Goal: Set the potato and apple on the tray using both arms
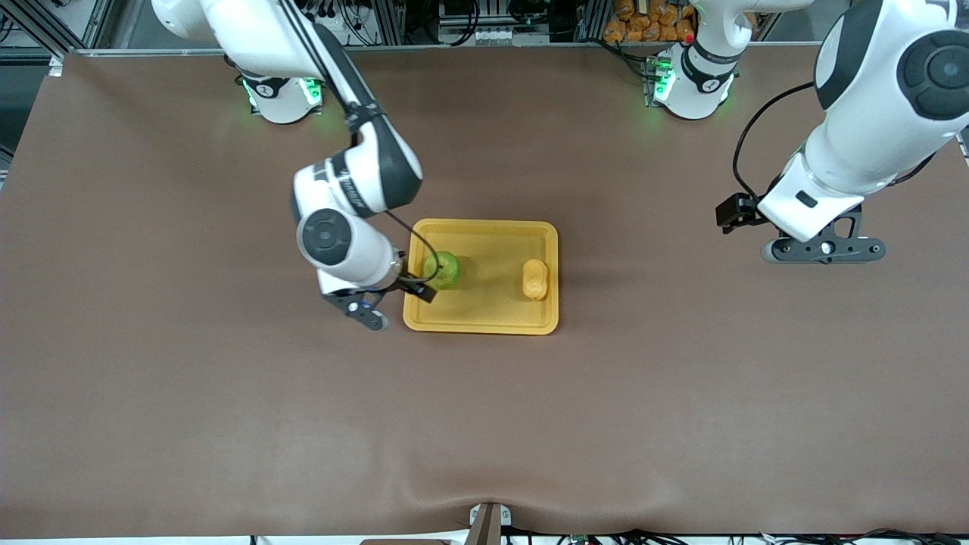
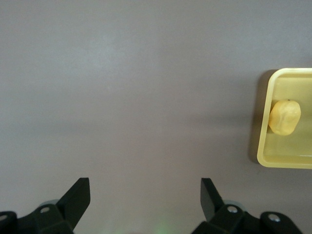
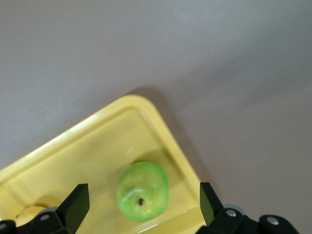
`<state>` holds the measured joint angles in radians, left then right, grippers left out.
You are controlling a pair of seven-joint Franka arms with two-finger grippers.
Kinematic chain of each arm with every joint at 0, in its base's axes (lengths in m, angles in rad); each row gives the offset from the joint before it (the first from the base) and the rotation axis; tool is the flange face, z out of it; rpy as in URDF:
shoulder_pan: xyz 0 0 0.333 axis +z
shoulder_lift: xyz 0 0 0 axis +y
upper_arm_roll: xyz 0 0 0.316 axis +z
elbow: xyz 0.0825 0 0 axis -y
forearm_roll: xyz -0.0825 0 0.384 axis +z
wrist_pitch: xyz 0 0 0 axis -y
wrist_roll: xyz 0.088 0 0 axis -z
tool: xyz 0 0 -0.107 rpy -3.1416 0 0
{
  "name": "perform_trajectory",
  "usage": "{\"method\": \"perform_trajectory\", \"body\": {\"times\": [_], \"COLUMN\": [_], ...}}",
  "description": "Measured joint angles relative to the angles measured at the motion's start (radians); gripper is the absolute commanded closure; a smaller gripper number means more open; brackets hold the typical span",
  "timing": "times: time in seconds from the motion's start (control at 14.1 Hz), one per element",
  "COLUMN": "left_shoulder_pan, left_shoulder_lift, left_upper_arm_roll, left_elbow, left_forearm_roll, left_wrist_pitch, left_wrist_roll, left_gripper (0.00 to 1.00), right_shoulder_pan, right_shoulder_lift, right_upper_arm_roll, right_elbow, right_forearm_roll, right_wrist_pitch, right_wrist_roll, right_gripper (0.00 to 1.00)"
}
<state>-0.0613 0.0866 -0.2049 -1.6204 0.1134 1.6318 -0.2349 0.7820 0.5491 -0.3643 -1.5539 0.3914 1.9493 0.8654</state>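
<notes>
A yellow tray [image 1: 484, 318] lies near the centre of a brown tabletop [image 1: 484, 424], with both foods already resting in it. The apple [image 1: 441, 269], round and green, sits on the tray floor at about nine o'clock from the tray's centre, toward the right arm's end and close to that short rim. The potato [image 1: 534, 278], an oblong pale yellow lump, sits at about three o'clock from the tray's centre, toward the left arm's end, just beside the rim there; the two foods are well apart. The right gripper [image 1: 362, 301] hangs high over the tray's edge at the right arm's end, beside the apple; in the right wrist view its fingers [image 3: 75, 204] stand wide apart and hold nothing, and the apple [image 3: 142, 191], stem dimple visible, lies between them on the tray [image 3: 73, 146], untouched. The left gripper [image 1: 824, 248] hangs over bare tabletop well apart from the tray, at roughly three o'clock from it, toward the left arm's end. In the left wrist view its fingers [image 2: 78, 200] are likewise wide apart and empty, with bare tabletop [image 2: 136, 97] below them and the tray's [image 2: 265, 146] corner with the potato [image 2: 284, 117] at the picture's edge.
</notes>
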Motion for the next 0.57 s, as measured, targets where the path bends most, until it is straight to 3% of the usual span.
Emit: {"method": "perform_trajectory", "body": {"times": [0.28,0.57], "left_shoulder_pan": [-0.002,-0.029], "left_shoulder_lift": [-0.042,-0.080], "left_upper_arm_roll": [0.061,0.136], "left_elbow": [-0.004,-0.004], "left_forearm_roll": [-0.016,-0.046], "left_wrist_pitch": [-0.039,-0.065], "left_wrist_roll": [0.088,0.129], "left_gripper": [0.00,0.00], "right_shoulder_pan": [-0.092,-0.186], "right_shoulder_lift": [-0.022,-0.064], "right_upper_arm_roll": [-0.020,-0.024], "right_elbow": [0.102,0.135], "right_forearm_roll": [0.000,0.000], "right_wrist_pitch": [-0.184,-0.263], "right_wrist_roll": [-0.019,-0.028], "right_gripper": [0.00,0.00]}}
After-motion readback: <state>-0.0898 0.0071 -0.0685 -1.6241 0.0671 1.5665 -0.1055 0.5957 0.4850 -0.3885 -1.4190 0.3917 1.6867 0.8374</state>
